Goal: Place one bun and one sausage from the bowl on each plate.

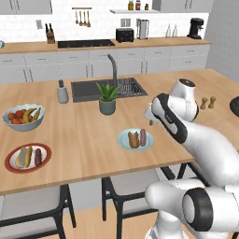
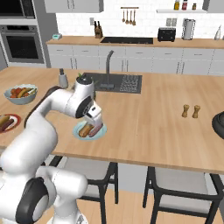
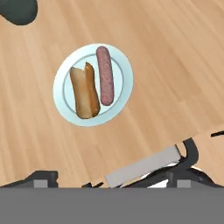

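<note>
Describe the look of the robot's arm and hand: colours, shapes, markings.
The arm is glossy white, built of rounded tubular segments with dark grey to black bands at the joints. The hand is a white blocky piece with dark trim. No cables or markings can be made out.

My arm's shell (image 1: 210, 149) looks like glossy white plastic, its joints (image 1: 170, 122) a darker, duller black. The island counter (image 1: 84, 135) beneath me is light wood with fine straight grain and a smooth, matt finish. The pale blue plate (image 3: 68, 103) seems glazed and smooth. On it, the bun (image 3: 84, 91) has a soft, matt, browned crust, while the sausage (image 3: 105, 75) looks slick, faintly mottled. The red-rimmed plate (image 1: 11, 165) looks equally glazed. The sink (image 1: 91, 91) is dark and matt, its faucet (image 1: 112, 67) a dull grey metal. The chair seat (image 3: 142, 166) looks like plain grey cloth on a black frame.
</note>
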